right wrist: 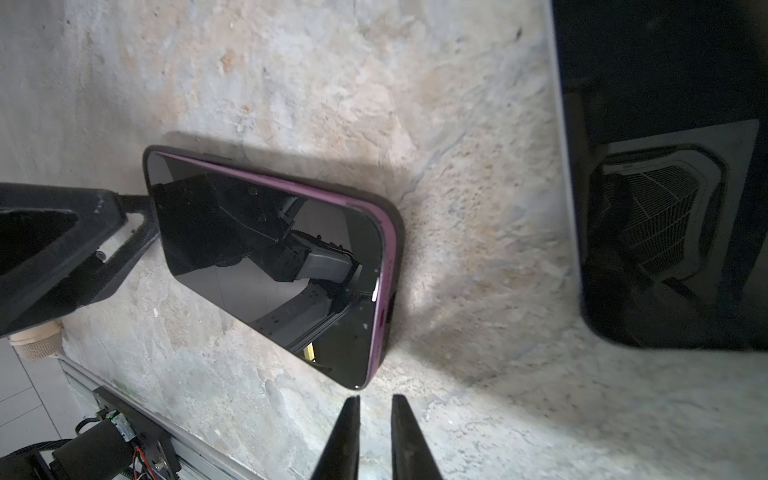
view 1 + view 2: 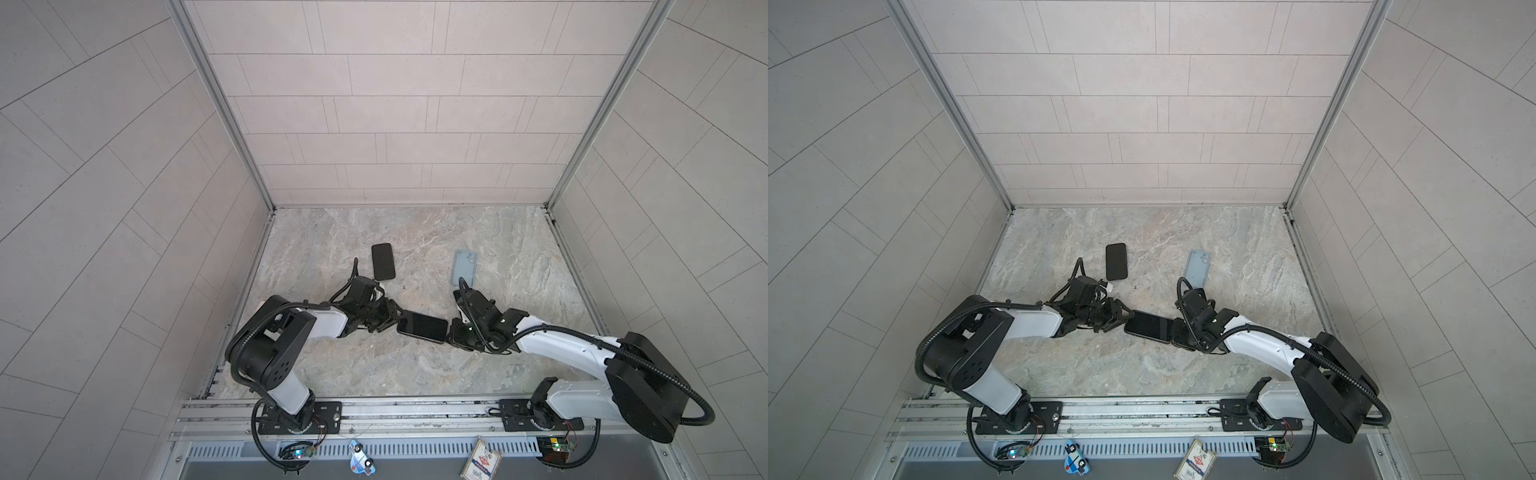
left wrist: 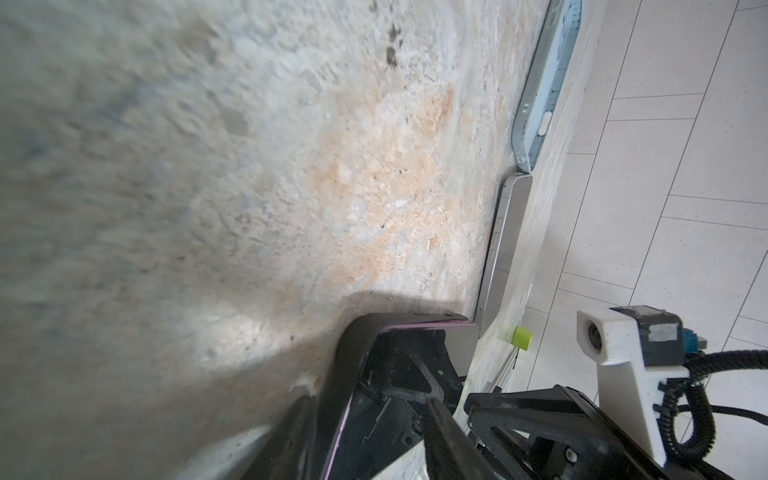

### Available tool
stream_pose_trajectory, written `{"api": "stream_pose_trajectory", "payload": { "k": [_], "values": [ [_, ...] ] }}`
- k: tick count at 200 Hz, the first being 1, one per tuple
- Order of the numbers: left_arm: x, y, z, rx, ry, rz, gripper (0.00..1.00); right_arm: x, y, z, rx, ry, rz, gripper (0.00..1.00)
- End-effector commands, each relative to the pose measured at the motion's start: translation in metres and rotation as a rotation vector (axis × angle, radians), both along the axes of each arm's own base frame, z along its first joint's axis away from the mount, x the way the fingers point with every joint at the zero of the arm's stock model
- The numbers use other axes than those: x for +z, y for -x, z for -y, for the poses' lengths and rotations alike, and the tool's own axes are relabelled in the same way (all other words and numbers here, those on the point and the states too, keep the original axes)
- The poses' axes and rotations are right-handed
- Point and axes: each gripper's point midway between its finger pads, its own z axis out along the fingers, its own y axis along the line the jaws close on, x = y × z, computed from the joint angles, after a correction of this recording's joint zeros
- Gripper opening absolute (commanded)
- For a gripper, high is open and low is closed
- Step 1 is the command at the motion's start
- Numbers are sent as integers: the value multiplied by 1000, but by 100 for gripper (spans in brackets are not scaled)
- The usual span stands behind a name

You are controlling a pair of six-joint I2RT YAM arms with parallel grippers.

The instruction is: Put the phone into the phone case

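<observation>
My right claw (image 1: 376, 401) has its tips nearly pressed together, nothing between them, poised just off a corner of the purple phone (image 1: 266, 257). My left claw (image 2: 395, 321) is clamped across the opposite end of the dark phone case (image 3: 347, 349), steadying it in the middle of the counter (image 2: 374, 365). The phone lies in that case, but purple frame shows along one long side and the right-hand end, so I'd say it's not fully seated. We're on the press-in step: next I want those tips on the proud corner, pushing straight down, gently. A light blue case (image 2: 465, 268) and a second phone (image 2: 382, 261) lie farther back.
</observation>
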Motion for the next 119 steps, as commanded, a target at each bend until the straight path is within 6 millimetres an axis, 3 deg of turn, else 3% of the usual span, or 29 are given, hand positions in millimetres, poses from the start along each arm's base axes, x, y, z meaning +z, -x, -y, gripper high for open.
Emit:
{"api": "stream_pose_trajectory", "payload": {
  "k": [1,119],
  "values": [
    [0,0,2,-2,-5,-5,49,-1,-2,-5,-13,-17,1,18],
    [-1,2,1,-7,-5,-5,49,-11,-6,-12,-11,-10,-26,5]
  ]
}}
